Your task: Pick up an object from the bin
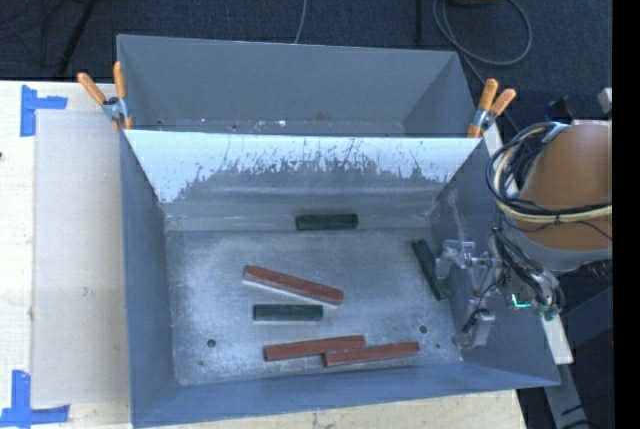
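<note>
My gripper hangs over the bin's right sloping wall, open, with nothing between its fingers. One fingertip is toward the back and the other toward the front. Just left of it, a short dark green bar lies along the foot of the right wall, apart from the fingers. At the front of the floor, two reddish-brown bars lie end to end and overlap slightly.
Further left, a longer reddish-brown bar lies slanted in the middle of the floor, with a dark green bar just in front of it. Another dark green bar rests against the back wall. The arm with its cables stands beyond the right rim.
</note>
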Controlling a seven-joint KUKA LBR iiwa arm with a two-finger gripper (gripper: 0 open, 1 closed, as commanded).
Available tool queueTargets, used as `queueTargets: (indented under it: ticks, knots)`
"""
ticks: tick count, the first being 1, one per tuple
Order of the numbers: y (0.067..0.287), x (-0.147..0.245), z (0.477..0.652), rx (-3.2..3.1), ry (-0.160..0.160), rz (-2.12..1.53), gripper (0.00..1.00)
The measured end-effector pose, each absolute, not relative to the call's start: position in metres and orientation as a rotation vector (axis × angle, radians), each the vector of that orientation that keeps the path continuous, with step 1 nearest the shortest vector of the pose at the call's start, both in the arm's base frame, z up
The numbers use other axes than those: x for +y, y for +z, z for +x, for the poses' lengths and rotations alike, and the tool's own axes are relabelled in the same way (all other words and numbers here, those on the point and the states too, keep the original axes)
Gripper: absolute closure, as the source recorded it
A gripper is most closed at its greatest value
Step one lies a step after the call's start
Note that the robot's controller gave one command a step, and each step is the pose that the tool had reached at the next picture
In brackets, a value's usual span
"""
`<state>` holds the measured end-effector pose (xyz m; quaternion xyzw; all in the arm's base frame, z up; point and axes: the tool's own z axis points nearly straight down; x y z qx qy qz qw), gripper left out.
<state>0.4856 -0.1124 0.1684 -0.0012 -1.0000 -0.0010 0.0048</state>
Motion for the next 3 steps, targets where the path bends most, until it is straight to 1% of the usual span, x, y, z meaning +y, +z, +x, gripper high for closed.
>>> queueTargets:
  ticks: [1, 2, 3]
  knots:
    - [0.070, -0.056, 0.483, -3.131, 0.001, 0.364, 0.00]
    - [0.070, -0.056, 0.480, -3.121, 0.000, 0.366, 1.00]
    - [0.243, -0.071, 0.489, -3.069, 0.005, 0.711, 1.00]
